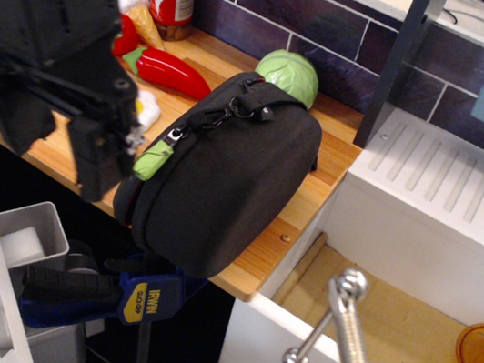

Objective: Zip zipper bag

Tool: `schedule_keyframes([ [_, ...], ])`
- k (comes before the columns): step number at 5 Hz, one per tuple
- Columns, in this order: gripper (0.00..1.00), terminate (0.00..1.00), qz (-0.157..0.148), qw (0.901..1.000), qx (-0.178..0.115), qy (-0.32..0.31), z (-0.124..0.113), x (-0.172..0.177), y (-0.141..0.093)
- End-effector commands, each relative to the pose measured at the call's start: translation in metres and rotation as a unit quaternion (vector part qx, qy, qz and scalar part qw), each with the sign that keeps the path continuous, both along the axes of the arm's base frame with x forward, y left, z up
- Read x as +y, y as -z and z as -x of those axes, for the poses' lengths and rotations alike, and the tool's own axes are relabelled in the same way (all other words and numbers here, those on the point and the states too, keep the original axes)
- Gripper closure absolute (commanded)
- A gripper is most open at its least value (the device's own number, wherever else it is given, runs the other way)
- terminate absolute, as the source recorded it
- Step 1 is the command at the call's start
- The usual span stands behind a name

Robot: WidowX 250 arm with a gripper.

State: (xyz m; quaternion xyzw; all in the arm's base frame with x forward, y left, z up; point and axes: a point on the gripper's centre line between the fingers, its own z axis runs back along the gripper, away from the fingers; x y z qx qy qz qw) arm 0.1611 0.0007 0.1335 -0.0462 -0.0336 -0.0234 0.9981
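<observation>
At the left, the large black robot gripper (62,142) hangs over the wooden bench (322,171), and its two dark fingers (98,159) point down and stand apart, holding nothing. Just to the right, the big black rounded fabric zipper bag (225,174) lies on the bench edge, with its lime-green tab (152,160) near the fingers. Behind the bag sits a green toy cabbage (289,75).

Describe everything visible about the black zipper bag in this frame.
The large black rounded-rectangular fabric zipper bag rests on the wooden counter, its near end overhanging the front edge above a blue clamp. A zipper runs round its rim, with metal pulls and a lime-green tab on the left side. A green cabbage toy sits against its far end. The black robot gripper is close beside the tab; contact cannot be told.
</observation>
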Motion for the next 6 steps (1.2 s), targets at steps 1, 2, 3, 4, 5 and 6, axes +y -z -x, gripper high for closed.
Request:
schedule_keyframes([
  [1,0.00,0.00,-0.013,0.9999,0.000,0.011,-0.026,0.000,0.018],
  [2,0.00,0.00,-0.015,0.9997,-0.008,0.016,-0.034,0.003,0.027],
  [3,0.00,0.00,-0.020,0.9996,0.003,0.018,-0.044,0.001,0.026],
  [4,0.00,0.00,-0.015,0.9997,0.018,0.012,-0.053,0.000,0.025],
  [5,0.00,0.00,-0.023,0.9997,0.010,0.005,-0.053,-0.005,0.028],
  [6,1.00,0.00,-0.037,0.9993,-0.008,-0.003,-0.049,-0.007,0.037],
])
